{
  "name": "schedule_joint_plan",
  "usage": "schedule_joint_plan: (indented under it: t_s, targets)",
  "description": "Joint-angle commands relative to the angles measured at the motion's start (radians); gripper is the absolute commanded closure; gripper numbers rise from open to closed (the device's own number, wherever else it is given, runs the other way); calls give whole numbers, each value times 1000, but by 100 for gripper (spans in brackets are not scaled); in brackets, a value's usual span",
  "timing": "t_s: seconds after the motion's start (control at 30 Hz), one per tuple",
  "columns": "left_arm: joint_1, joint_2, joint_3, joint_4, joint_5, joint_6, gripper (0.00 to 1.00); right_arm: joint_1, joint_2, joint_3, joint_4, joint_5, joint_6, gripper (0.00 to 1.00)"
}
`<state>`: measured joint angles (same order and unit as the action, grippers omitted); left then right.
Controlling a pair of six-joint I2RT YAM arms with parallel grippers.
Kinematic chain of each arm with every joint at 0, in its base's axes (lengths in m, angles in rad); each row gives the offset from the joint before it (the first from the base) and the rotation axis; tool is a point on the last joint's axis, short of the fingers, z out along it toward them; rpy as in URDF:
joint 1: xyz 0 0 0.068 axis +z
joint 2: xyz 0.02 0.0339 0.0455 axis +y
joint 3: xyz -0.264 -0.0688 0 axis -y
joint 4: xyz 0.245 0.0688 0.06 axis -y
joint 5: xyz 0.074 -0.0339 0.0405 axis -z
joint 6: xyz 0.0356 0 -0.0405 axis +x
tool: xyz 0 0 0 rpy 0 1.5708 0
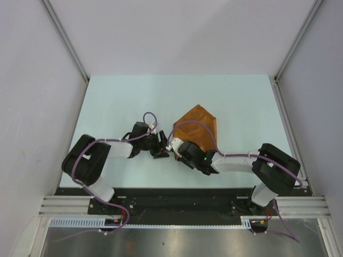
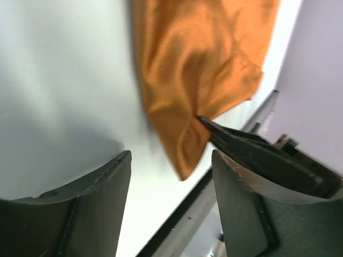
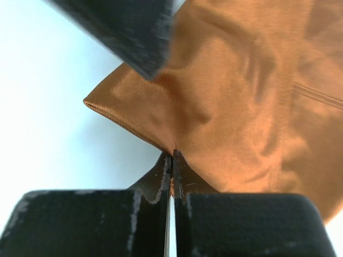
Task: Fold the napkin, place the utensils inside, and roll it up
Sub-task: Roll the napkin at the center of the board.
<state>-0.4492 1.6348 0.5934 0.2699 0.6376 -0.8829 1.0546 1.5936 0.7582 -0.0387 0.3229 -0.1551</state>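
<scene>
Napkin (image 1: pixel 199 127): centre of the table (image 1: pixel 118 101), loosely folded, we judge.
Right gripper (image 3: pixel 172 158): clamped on its near-left corner.
Left gripper (image 2: pixel 170 156): apart, empty, just beside.
Remaining: we see no spoon; placing, rolling undone.

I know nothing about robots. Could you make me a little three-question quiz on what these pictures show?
1. True or false: the left claw is open and holds nothing.
2. What is the right claw pinching?
A) the napkin
B) a fork
C) a cup
3. Fill the gap: the napkin's colour is ___.

Key: 1 true; 2 A; 3 orange.
</scene>
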Motion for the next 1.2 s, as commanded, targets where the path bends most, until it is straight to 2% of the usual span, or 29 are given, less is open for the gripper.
schedule_joint_plan:
  t_s: [0.0, 0.23, 0.33, 0.5, 0.8, 0.93, 1.17]
  targets:
    - [15, -85, -32, -60, -122, 93, 32, -62, -27, 62, -36, -201, -18, 100]
    - [-2, -291, -122, -20, -338, 281, 31, -156, 66, 191, -197, -422, -35, 100]
    - [-46, -360, -139, 18, -412, 367, 32, -192, 111, 236, -260, -499, -35, 100]
    - [-134, -389, -153, 89, -484, 456, 29, -269, 167, 326, -332, -645, -23, 100]
    - [-207, -354, -207, 293, -458, 648, 25, -395, 307, 457, -457, -867, -27, 100]
    - [-255, -329, -211, 357, -402, 717, 23, -438, 361, 497, -495, -958, -29, 100]
    - [-284, -247, -182, 422, -316, 803, 22, -484, 428, 540, -529, -1015, -34, 100]
